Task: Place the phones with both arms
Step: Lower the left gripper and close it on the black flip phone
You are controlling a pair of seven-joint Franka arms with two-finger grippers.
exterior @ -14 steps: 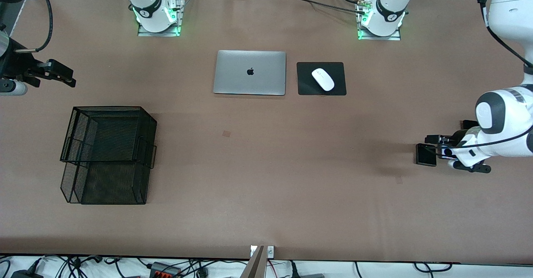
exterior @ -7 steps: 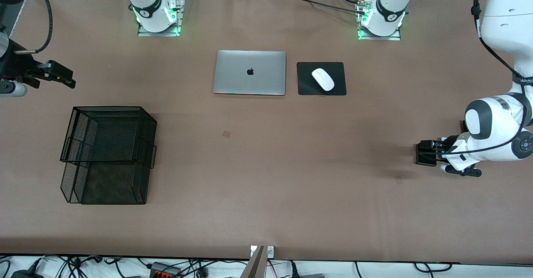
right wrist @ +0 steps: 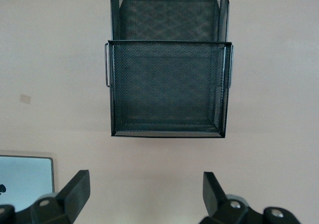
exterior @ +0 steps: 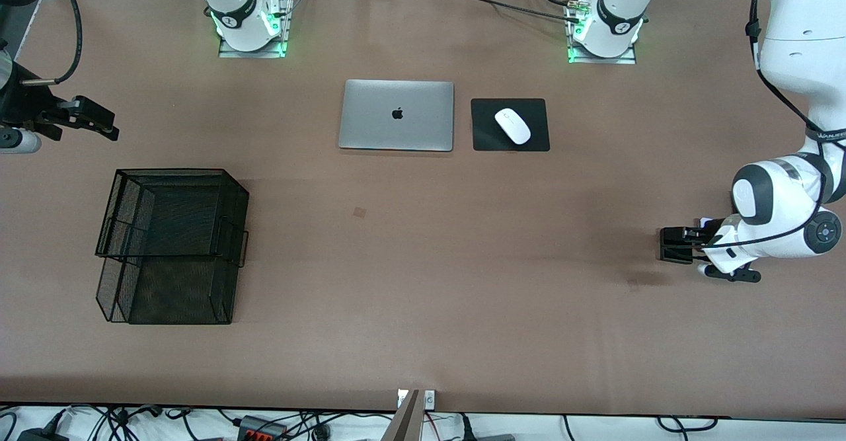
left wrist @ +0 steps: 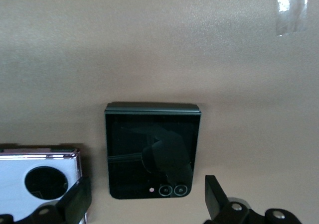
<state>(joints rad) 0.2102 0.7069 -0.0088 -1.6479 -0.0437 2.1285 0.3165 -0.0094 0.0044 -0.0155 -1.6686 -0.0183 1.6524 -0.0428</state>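
A: Which arm do we use for the small black phone?

B: Left end effector, spread right over it at the left arm's end of the surface. Right end effector, spread too, waits.

A brown table carries a closed silver laptop. Beside the laptop, toward the left arm's end, lies a black mouse pad. Nearer the front camera than the laptop, toward the right arm's end, stands a black mesh tray stack; toward the left arm's end lie a small black phone and a lilac phone, side by side.
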